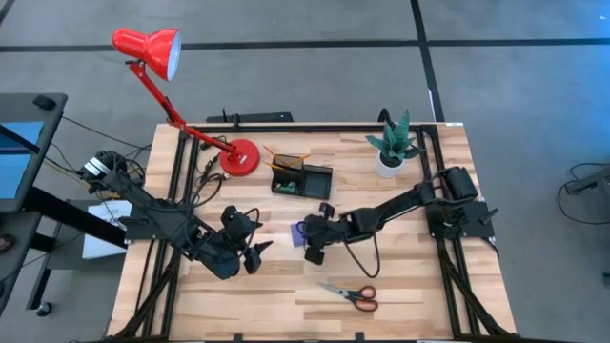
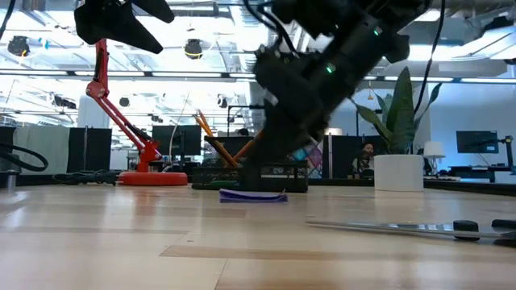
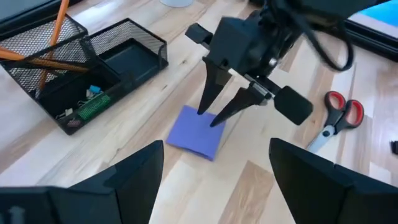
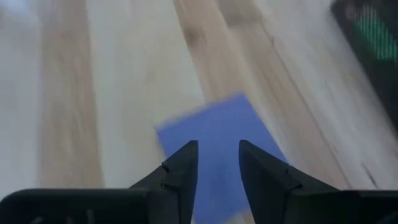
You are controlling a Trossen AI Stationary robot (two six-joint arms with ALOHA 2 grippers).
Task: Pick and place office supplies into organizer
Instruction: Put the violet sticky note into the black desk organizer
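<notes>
While the purple notepad (image 3: 198, 131) lies flat on the wooden table (image 1: 410, 295), the right gripper (image 3: 217, 114) points down at it with its two fingers a little apart, their tips at the pad's edge, not holding it. The pad sits just in front of the black organizer (image 3: 127, 46), which has orange pencils (image 3: 51, 38) standing in its tall part. The left gripper (image 1: 250, 250) waits nearby with its fingers wide apart and nothing in them. The red-handled scissors (image 1: 350, 294) lie on the table, closer to the front edge.
</notes>
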